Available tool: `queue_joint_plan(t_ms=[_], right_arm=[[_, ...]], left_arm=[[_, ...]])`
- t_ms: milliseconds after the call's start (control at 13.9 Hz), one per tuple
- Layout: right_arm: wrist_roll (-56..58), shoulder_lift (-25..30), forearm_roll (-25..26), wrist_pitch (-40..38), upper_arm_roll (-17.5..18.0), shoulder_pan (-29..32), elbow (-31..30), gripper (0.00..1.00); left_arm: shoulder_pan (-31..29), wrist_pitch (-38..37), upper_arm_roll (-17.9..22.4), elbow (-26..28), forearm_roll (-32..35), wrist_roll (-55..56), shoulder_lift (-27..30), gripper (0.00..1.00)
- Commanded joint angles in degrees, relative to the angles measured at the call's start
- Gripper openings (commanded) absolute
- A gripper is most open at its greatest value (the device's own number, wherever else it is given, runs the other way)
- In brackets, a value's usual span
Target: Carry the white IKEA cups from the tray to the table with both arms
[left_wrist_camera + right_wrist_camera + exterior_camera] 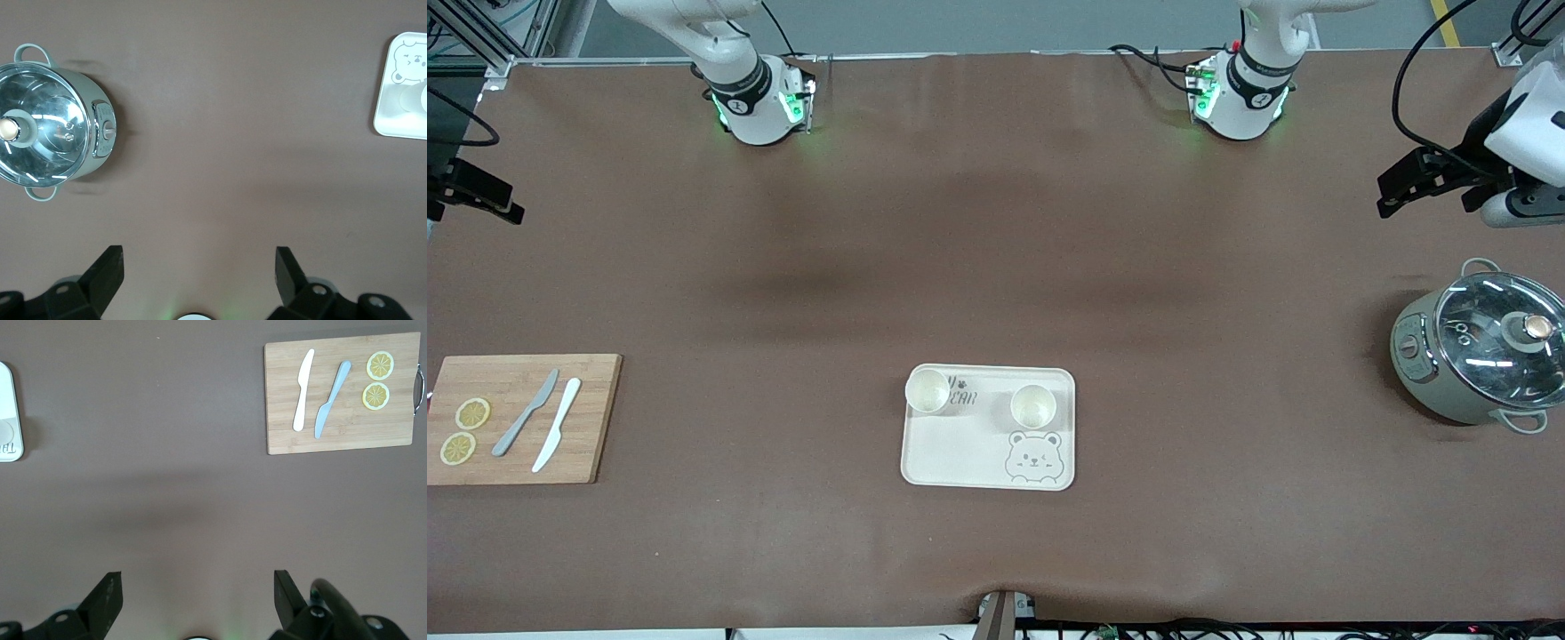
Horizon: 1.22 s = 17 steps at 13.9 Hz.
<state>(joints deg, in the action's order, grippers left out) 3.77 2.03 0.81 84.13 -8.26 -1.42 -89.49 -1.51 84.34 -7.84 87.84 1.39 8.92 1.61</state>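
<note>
Two white IKEA cups stand upright on a cream bear-printed tray (960, 453) in the middle of the table. One cup (927, 391) is at the tray's corner toward the right arm's end, the other cup (1033, 406) is beside it toward the left arm's end. My left gripper (1385, 197) hangs open and empty over bare table at the left arm's end, above the pot; the left wrist view shows it (199, 267) wide open. My right gripper (503, 203) hangs open and empty at the right arm's end, also wide open in the right wrist view (197, 590).
A grey-green lidded pot (1480, 356) stands at the left arm's end, also in the left wrist view (50, 123). A wooden cutting board (516, 449) with two knives and two lemon slices lies at the right arm's end, also in the right wrist view (340, 433).
</note>
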Motion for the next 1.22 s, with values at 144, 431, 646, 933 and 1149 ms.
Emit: queue_joint_plan(t_ms=[144, 431, 646, 933, 1149], right_arm=[[-0.34, -0.27, 0.33, -0.10, 0.61, 0.90, 0.63, 1.00], [-0.34, -0.36, 0.33, -0.10, 0.61, 0.90, 0.63, 1.00], [0.10, -0.88, 0.50, -0.02, 0.61, 0.98, 0.72, 1.00], [-0.25, -2.11, 0.51, -0.10, 0.52, 0.98, 1.86, 1.00], [-0.34, -3.61, 0.59, -0.02, 0.61, 0.98, 2.39, 1.00]], left_arm=[[-0.42, -0.93, 0.10, -1.09, -0.87, -1.54, -0.55, 1.00], [-0.60, -0.75, 0.54, -2.92, -0.07, -1.53, -3.44, 1.00], [-0.25, 2.92, 0.54, -3.20, -0.25, -1.19, -6.00, 1.00], [3.08, 8.46, -0.33, -2.76, 0.18, 1.53, -9.95, 1.00], [6.24, 10.76, -1.04, -2.93, -0.33, 9.15, -14.51, 1.00]])
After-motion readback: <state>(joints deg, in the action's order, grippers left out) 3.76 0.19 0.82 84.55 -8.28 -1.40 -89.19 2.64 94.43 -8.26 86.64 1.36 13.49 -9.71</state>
